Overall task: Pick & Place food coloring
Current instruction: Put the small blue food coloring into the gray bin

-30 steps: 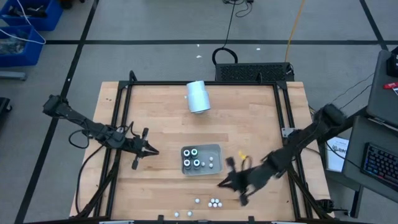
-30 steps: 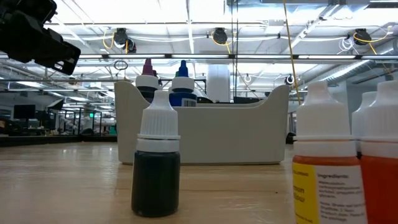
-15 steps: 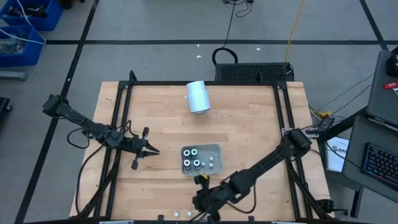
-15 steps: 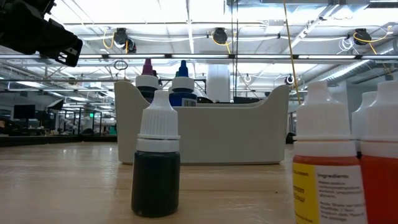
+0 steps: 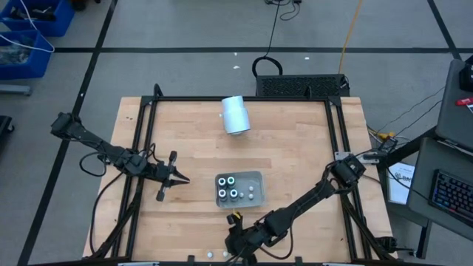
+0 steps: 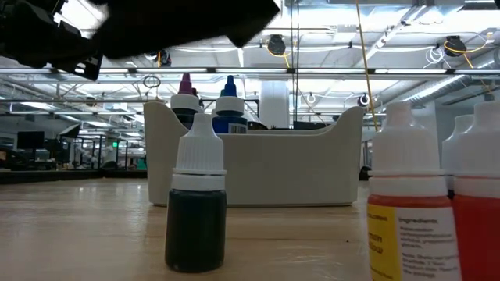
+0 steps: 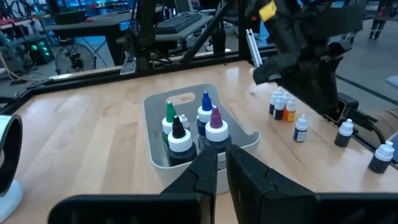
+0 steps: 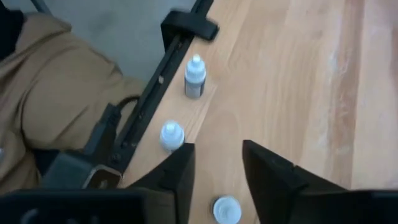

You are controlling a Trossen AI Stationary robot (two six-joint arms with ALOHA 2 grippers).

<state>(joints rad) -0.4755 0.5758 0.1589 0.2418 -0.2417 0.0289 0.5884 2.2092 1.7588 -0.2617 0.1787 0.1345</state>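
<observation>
- The table is the whole workspace. My right arm stretches from the middle of the table's right side diagonally to the near edge, because that is where the loose bottles stand.
- My left arm waits at the table's left side. The left gripper points toward the tray with its fingers drawn nearly together on nothing. I judge it is parked there to keep clear of the right arm's path.
- The pale cylinder stands upright near the far edge, well apart from everything I am working on.
- The grey tray sits near the table's middle, between my two grippers. It is the likely drop-off.
- Four larger bottles stand upright in the tray, packed toward one end, so the other end has room.
- My right gripper hovers over the near edge with its fingers parted and nothing between them. I judge they are spread to drop around a cap.
- The loose food coloring stands in a scattered row along that near edge. The low view shows a dark-filled bottle and orange ones, all upright.
- In my right wrist view, one white cap lies just under the gap between my fingers. Two more bottles stand farther along by the frame rail. The cap under the gap looks like my next pick, though I am not yet touching it.
</observation>
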